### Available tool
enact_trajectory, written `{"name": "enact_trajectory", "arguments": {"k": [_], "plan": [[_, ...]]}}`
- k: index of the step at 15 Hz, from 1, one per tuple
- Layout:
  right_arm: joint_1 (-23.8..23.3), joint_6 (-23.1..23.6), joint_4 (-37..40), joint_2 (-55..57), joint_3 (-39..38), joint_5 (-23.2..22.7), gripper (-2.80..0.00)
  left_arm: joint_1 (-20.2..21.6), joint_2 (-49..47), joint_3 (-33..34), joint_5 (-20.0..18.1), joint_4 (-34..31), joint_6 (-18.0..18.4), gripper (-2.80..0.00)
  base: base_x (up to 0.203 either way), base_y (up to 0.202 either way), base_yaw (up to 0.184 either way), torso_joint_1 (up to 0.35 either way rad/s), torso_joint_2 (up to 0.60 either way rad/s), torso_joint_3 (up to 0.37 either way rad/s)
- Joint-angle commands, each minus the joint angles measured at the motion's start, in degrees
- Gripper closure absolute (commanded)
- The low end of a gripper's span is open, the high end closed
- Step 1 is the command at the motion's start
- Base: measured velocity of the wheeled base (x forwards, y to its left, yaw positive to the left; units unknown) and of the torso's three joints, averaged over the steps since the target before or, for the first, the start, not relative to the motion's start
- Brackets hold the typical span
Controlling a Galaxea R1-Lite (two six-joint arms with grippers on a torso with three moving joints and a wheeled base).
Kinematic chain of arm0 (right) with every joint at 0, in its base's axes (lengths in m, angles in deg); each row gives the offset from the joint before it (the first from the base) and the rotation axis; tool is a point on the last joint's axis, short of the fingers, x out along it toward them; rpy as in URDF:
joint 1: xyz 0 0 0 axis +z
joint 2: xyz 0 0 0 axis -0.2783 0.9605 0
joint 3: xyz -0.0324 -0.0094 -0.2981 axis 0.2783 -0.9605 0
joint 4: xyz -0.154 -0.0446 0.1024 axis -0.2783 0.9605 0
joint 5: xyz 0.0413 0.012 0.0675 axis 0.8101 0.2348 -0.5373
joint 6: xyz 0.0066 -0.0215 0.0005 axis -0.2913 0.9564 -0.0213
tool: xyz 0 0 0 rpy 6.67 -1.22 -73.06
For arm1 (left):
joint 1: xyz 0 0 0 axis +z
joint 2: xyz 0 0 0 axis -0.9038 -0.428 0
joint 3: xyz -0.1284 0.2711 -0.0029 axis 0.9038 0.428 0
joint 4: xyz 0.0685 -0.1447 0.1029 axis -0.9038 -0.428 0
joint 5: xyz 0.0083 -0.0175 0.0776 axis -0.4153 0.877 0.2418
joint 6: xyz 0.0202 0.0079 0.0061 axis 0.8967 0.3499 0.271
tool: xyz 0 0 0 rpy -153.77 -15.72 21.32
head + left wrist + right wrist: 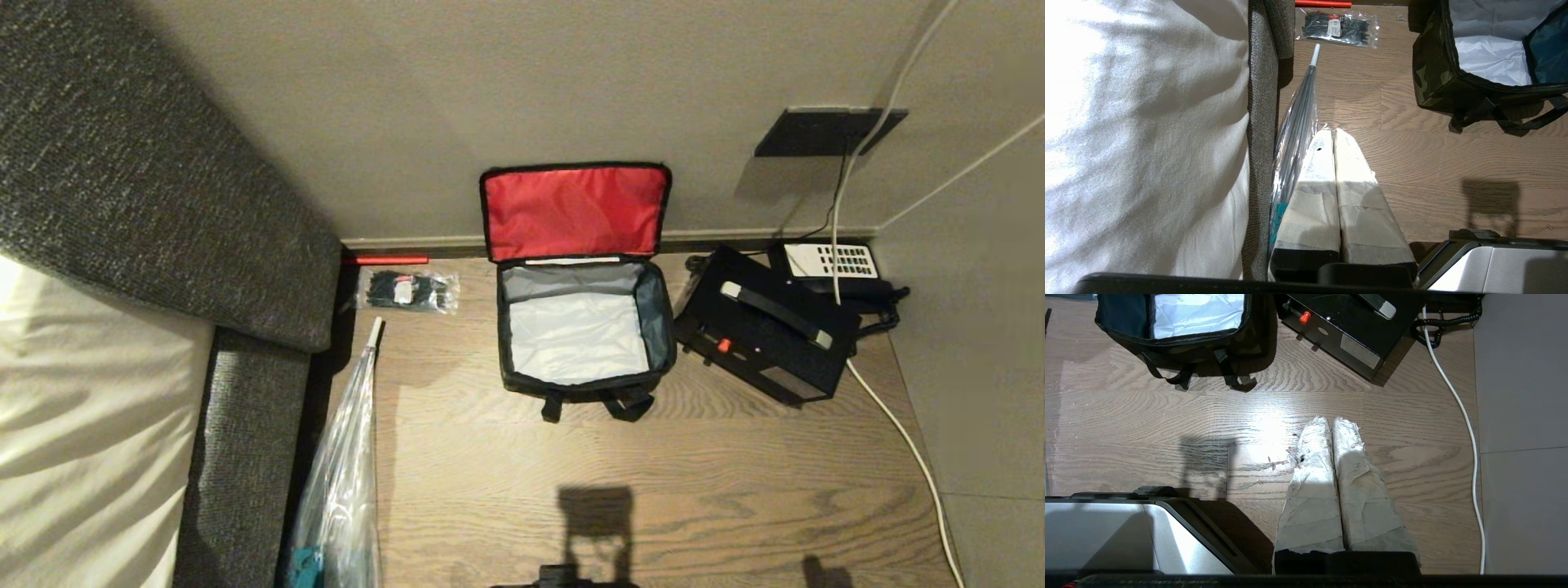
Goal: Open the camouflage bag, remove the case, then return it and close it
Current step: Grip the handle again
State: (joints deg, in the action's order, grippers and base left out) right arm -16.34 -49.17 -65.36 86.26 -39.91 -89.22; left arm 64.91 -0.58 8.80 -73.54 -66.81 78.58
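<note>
On a wood-grain floor against a beige wall, we see the camouflage bag standing open, its red-lined lid propped back against the wall and its pale grey-white lining bare inside. The case sits out of the bag, just beside it on its right, tilted at an angle, its silver-ended handle and small red button facing up. Behind the case lies a black telephone with a white keypad, and a white cable trails past along the floor. Left of the bag we find a packet of black cable ties and a long object in clear plastic wrap beside a grey upholstered bed edge. Neither arm works: the left gripper hangs near the plastic-wrapped object, the right gripper over bare floor in front of the case (both with taped fingers pressed together, holding nothing).
</note>
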Motion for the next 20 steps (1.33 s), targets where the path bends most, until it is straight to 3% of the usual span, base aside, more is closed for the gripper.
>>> {"name": "enact_trajectory", "arguments": {"k": [1,20], "plan": [[0.0,0.0,0.0,0.1,0.0,0.0,0.0,0.0,0.1,0.1,0.0,0.0,0.0,0.0,0.0,0.0,0.0,0.0,0.0,0.0],[0.0,0.0,0.0,0.1,0.0,0.0,0.0,0.0,0.1,0.1,0.0,0.0,0.0,0.0,0.0,0.0,0.0,0.0,0.0,0.0]]}}
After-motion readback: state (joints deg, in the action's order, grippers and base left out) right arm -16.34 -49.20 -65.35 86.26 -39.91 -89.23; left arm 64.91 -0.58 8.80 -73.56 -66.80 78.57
